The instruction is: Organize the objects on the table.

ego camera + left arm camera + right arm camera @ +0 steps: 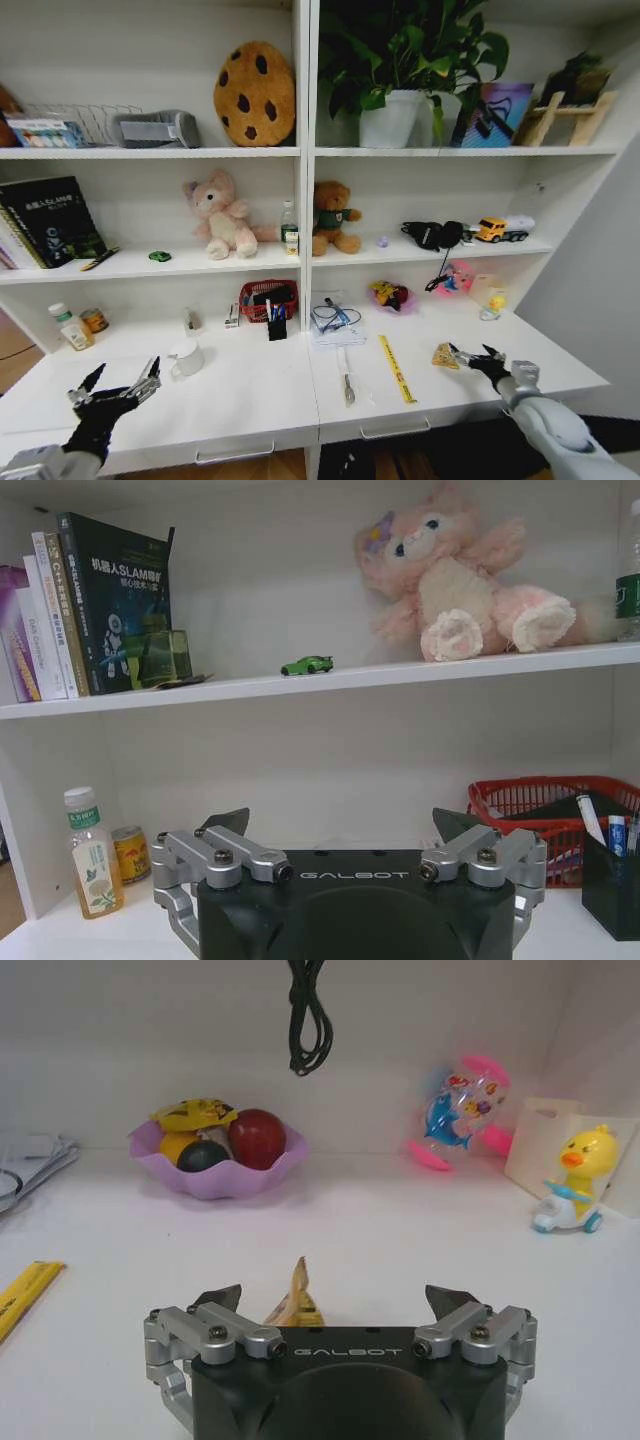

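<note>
My right gripper [468, 356] hovers open low over the white table [250, 400] at the right. A small yellow packet [445, 356] lies just ahead of its fingertips; in the right wrist view the packet [296, 1302] sits on the table between the spread fingers of this gripper [335, 1300], untouched. My left gripper [115, 387] is open above the table's front left, nothing in it [340, 825]. A black pen cup [277, 325] with pens, a yellow ruler [396, 368], a white cup [187, 357] and a small bottle [70, 326] stand on the table. A tiny green toy car [307, 665] rests on the shelf.
A red basket [268, 298] and a purple bowl [392, 297] sit at the back of the table. A pink fish toy [460, 1110] and a duck toy [570, 1190] stand at the far right. Shelves with a pink plush [225, 215] and books [45, 220] rise behind.
</note>
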You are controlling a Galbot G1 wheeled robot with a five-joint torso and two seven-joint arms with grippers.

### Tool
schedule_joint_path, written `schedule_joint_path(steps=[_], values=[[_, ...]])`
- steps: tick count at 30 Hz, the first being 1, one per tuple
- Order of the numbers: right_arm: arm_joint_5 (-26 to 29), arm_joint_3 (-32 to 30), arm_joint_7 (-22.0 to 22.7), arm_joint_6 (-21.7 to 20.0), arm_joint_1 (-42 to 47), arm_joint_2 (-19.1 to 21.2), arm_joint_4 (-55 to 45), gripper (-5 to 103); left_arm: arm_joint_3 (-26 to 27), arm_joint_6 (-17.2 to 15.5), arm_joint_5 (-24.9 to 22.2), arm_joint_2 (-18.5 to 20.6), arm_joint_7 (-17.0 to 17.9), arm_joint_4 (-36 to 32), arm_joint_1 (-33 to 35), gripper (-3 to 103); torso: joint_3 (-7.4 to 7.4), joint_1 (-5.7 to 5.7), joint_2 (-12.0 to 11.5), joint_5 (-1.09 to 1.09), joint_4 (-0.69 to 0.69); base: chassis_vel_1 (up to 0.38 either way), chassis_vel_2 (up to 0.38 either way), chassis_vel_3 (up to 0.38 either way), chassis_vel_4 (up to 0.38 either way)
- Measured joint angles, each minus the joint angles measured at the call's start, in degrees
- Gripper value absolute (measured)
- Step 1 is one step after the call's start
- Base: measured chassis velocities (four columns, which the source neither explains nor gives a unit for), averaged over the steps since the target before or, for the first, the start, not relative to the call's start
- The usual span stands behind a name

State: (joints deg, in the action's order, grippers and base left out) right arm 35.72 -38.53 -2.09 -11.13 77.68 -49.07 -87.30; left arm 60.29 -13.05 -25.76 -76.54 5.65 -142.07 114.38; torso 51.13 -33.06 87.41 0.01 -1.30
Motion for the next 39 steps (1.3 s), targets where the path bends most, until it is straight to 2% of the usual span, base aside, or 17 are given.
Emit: schedule_joint_path(steps=[5, 8, 10, 11, 13, 15, 16, 19, 20, 23, 24, 26, 28, 30, 34, 37, 39], values=[[-1.02, 3.28, -0.29, 0.01, -2.90, -0.54, 3.20, 92, 0.00, 0.00, 0.00, 0.00, 0.00, 0.00, 0.00, 100, 0.00, 0.00, 0.00, -0.01, 0.00, 0.000, 0.000, 0.000, 0.000], [-1.21, 4.86, -0.36, 0.15, -5.47, -1.08, 5.35, 77, 0.00, 0.00, 0.00, 0.00, 0.00, 0.00, 0.00, 100, 0.00, 0.00, 0.00, 0.00, 0.00, 0.000, 0.000, 0.000, 0.000], [-1.22, 5.02, -0.37, 0.26, -5.81, -1.15, 5.58, 77, 0.00, 0.00, 0.00, 0.00, 0.00, 0.00, 0.00, 100, 0.00, 0.00, 0.00, -0.01, 0.00, 0.000, 0.000, 0.000, 0.000], [-1.24, 5.26, -0.41, 0.47, -6.23, -1.23, 5.80, 65, 0.00, 0.00, 0.00, 0.00, 0.00, 0.00, 0.00, 100, 0.00, 0.00, 0.00, -0.01, 0.00, 0.000, 0.000, 0.000, 0.000], [-1.26, 5.35, -0.42, 0.54, -6.37, -1.29, 5.80, 65, 0.00, 0.00, 0.00, 0.00, 0.00, 0.00, 0.00, 100, 0.00, 0.00, 0.00, -0.01, 0.00, 0.000, 0.000, 0.000, 0.000], [-1.27, 5.37, -0.43, 0.58, -6.44, -1.34, 5.73, 54, 0.00, 0.00, 0.00, 0.00, 0.00, 0.00, 0.00, 100, -0.01, 0.00, 0.00, -0.01, 0.00, 0.000, 0.000, 0.000, 0.000], [-1.27, 5.37, -0.43, 0.58, -6.44, -1.34, 5.73, 54, 0.00, 0.00, 0.00, 0.00, 0.00, 0.00, 0.00, 100, -0.01, 0.00, 0.00, -0.01, 0.00, 0.000, 0.000, 0.000, 0.000], [-1.28, 5.33, -0.43, 0.68, -6.27, -1.57, 5.54, 37, 0.00, 0.00, 0.00, 0.00, 0.00, 0.00, 0.00, 100, 0.00, 0.00, 0.00, -0.01, 0.00, 0.000, 0.000, 0.000, 0.000], [-1.28, 5.33, -0.43, 0.68, -6.27, -1.57, 5.54, 37, 0.00, 0.00, 0.00, 0.00, 0.00, 0.00, 0.00, 100, 0.00, 0.00, 0.00, -0.01, 0.00, 0.000, 0.000, 0.000, 0.000], [-1.30, 4.81, -0.48, 1.05, -5.87, -1.77, 5.54, 22, 0.00, 0.00, 0.00, 0.00, 0.00, 0.00, 0.00, 100, -0.01, 0.00, 0.00, -0.01, 0.00, 0.000, 0.000, 0.000, 0.000], [-1.30, 4.81, -0.48, 1.05, -5.87, -1.77, 5.54, 22, 0.00, 0.00, 0.00, 0.00, 0.00, 0.00, 0.00, 100, -0.01, 0.00, 0.00, -0.01, 0.00, 0.000, 0.000, 0.000, 0.000], [-1.33, 4.27, -0.53, 1.17, -5.43, -1.92, 5.21, 11, 0.00, 0.00, 0.00, 0.00, 0.00, 0.00, 0.00, 100, 0.00, 0.00, 0.00, -0.01, -0.01, 0.000, 0.000, 0.000, 0.000], [-1.33, 3.99, -0.55, 1.17, -5.27, -1.94, 5.00, 11, 0.00, 0.00, 0.00, 0.00, 0.00, 0.00, 0.00, 100, 0.00, 0.00, 0.00, -0.01, -0.01, 0.000, 0.000, 0.000, 0.000], [-1.33, 3.25, -1.26, 0.96, -4.94, -1.77, 4.34, 2, 0.00, 0.00, 0.00, 0.00, 0.00, 0.00, 0.00, 100, 0.00, 0.00, 0.00, 0.00, -0.01, 0.000, 0.000, 0.000, 0.000], [-0.27, 2.72, -1.57, 0.20, -6.12, -0.88, 3.02, 0, 0.00, 0.00, 0.00, 0.00, 0.00, 0.00, 0.00, 100, 0.00, 0.01, 0.00, 0.00, -0.03, 0.000, 0.000, 0.000, 0.000], [1.70, 4.56, -1.24, -0.07, -10.89, 0.06, 3.45, 0, 0.00, 0.00, 0.00, 0.00, 0.00, 0.00, 0.00, 100, -0.01, 0.02, 0.01, -0.02, -0.02, 0.000, 0.000, 0.000, 0.000], [2.94, 8.93, -0.67, -0.07, -18.23, 0.47, 6.56, 0, 0.00, 0.00, 0.00, 0.00, 0.00, 0.00, 0.00, 100, 0.00, 0.01, 0.00, -0.02, 0.00, 0.000, 0.000, 0.000, 0.000]])
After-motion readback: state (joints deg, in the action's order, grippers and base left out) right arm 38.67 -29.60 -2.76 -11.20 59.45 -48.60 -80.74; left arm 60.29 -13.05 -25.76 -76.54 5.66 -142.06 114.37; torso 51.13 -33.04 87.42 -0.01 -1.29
